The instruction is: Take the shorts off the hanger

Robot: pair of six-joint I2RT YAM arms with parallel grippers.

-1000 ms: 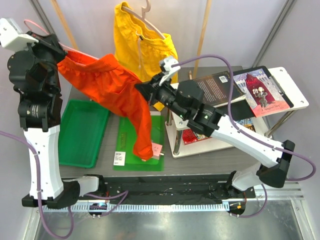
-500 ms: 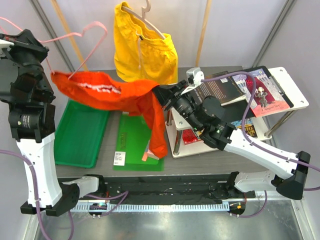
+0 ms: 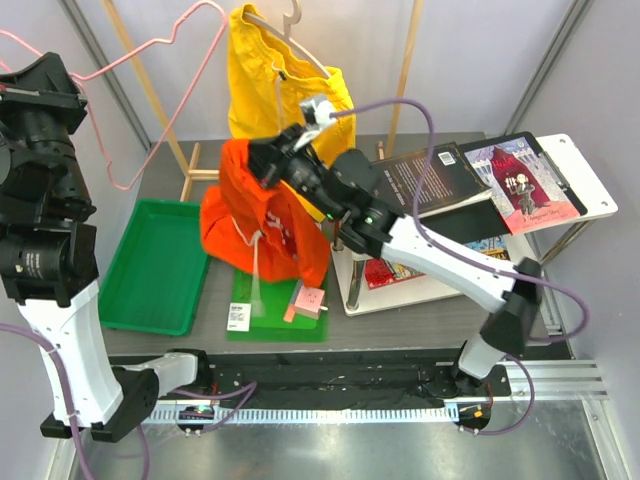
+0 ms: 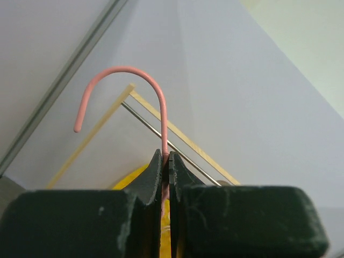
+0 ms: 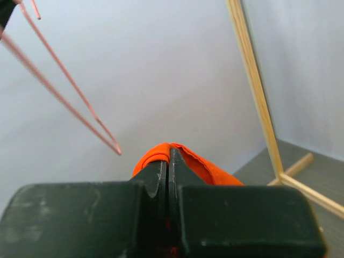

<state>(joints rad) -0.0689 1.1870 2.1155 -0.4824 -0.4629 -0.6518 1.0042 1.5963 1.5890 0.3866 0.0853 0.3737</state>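
Observation:
The orange-red shorts [image 3: 265, 225] hang free of the pink hanger [image 3: 150, 90], bunched over the table's middle. My right gripper [image 3: 258, 158] is shut on their top edge; in the right wrist view the orange cloth [image 5: 204, 166] folds over the shut right gripper [image 5: 169, 153]. The left gripper [image 4: 165, 156] is shut on the stem of the hanger's hook [image 4: 123, 72], and the bare hanger is held high at the left. Yellow shorts [image 3: 280, 100] with a white drawstring hang on a white hanger [image 3: 290, 25] at the back.
A green tray [image 3: 155, 265] lies at the left, with a green board [image 3: 280, 305] under the orange shorts. A white shelf [image 3: 590, 200] with books stands at the right. A wooden rack [image 3: 405, 60] rises behind; the left arm [image 3: 40, 150] towers at the left edge.
The orange shorts slid off the pink hanger. My right gripper swung up and left with them, so they now hang bunched. The left arm lifted the bare hanger.

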